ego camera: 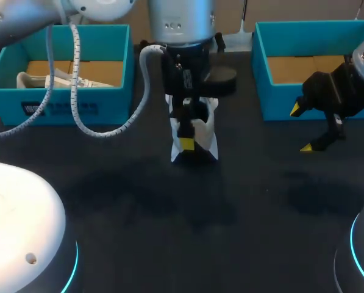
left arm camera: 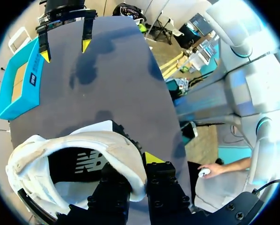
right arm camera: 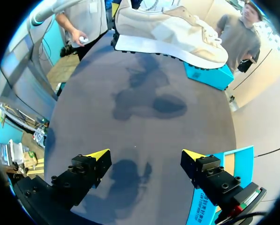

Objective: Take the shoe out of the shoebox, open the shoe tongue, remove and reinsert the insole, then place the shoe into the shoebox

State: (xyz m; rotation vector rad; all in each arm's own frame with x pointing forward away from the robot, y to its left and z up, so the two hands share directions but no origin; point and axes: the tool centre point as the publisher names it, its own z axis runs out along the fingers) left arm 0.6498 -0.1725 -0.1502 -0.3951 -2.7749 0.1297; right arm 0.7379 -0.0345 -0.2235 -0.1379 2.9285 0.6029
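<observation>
Shoe [left arm camera: 123, 149] gripped by left hand [left arm camera: 136, 169], right hand [right arm camera: 146, 155] well apart

Left arm [ego camera: 180, 24] silver, round – grey ribbed cable [ego camera: 77, 91] loops off it. Left gripper [ego camera: 186, 141], right gripper [right arm camera: 144, 157] black, blocky, small screws, yellow pointy tips. White bases [ego camera: 20, 220], blue light rings.

Tabletop [ego camera: 169, 232]: dark, matte, flat, with soft blurred shadows near the middle and toward the right. Two open teal boxes sit directly on it along the far edge, well apart. Left box [ego camera: 66, 104] is at the far left corner, with a printed label on its front wall. Right box [ego camera: 279, 101] is at the far right.
</observation>
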